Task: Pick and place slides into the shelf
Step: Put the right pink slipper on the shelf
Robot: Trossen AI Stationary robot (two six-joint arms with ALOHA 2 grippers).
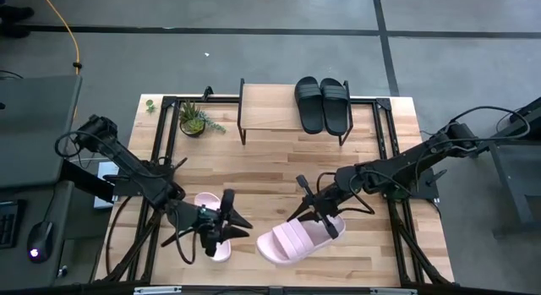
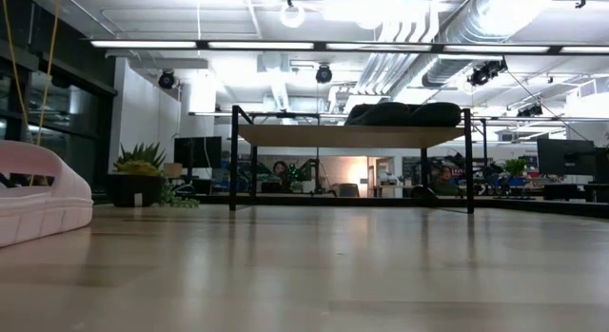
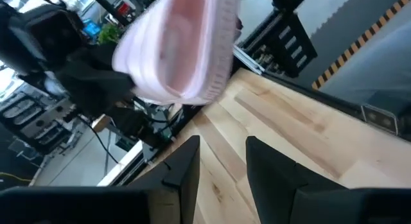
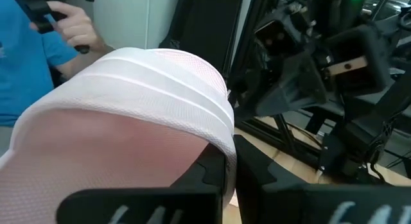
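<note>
Gripping a pale pink slide [image 1: 292, 241] by its strap at the counter's [image 1: 279, 160] near edge, the right gripper's [image 1: 325, 221] fingers look narrow; foam should handle light and flexible. Left gripper [image 1: 221, 226]: fingers narrow, empty beside the second pink slide [image 1: 210, 219]. The high and low views show the black slides [image 2: 400, 113] atop the shelf [image 2: 352, 134].

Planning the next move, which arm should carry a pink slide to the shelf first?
Probably the right. Its gripper is at the strap of the pink slide, nearer the shelf's free side beside the black slides. The left gripper is farther off.
</note>
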